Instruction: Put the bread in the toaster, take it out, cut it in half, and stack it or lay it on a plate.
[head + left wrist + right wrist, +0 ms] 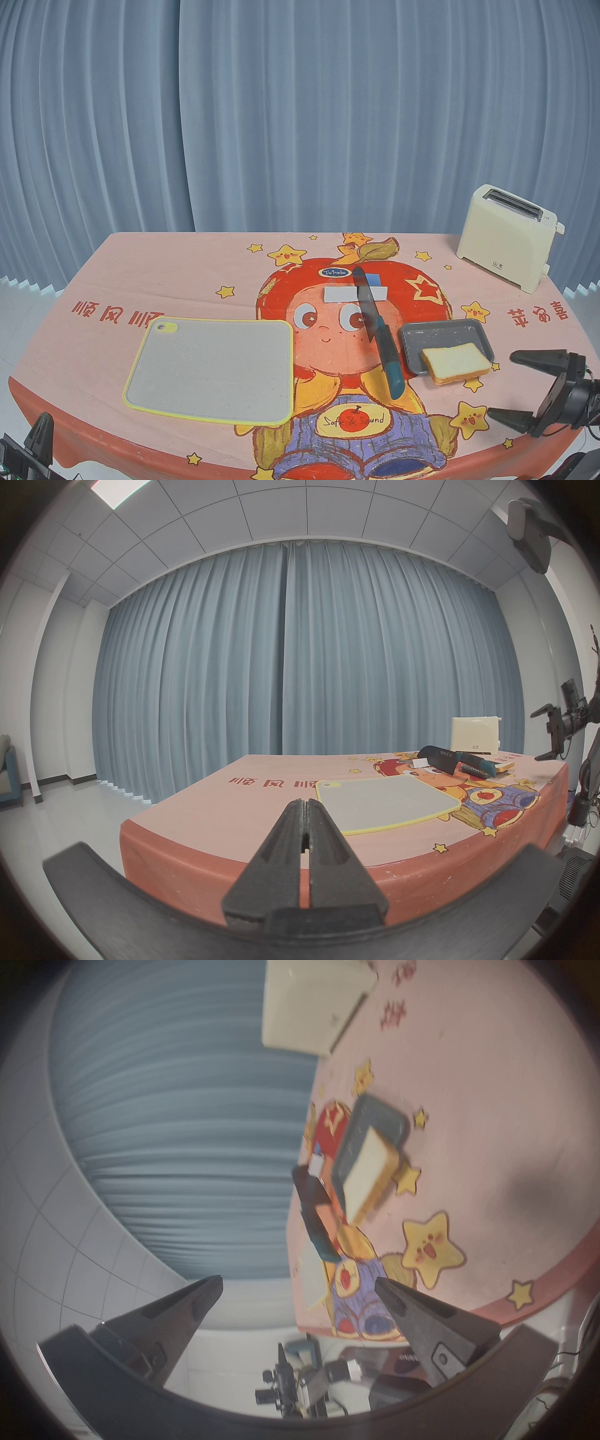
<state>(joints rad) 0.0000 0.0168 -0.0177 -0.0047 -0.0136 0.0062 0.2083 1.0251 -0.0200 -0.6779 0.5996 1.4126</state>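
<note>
Black L claw (306,804) closed per wrist view; R claw (502,385) spread nr bread (455,362).

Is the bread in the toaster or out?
Out: the bread lies flat on the grey tray, apart from the toaster.

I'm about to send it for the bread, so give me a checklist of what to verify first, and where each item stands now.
1. Bread reachable: ok, the bread lies uncovered on the grey tray.
2. Right gripper ready: ok, jaws open and empty, near the tray.
3. Toaster ready: ok, upright, slot facing up, nothing sticking out.
4. Knife clear of the tray: cannot tell, it lies close alongside.
5. Left gripper out of the way: ok, jaws shut, off the table's near left edge.
</note>
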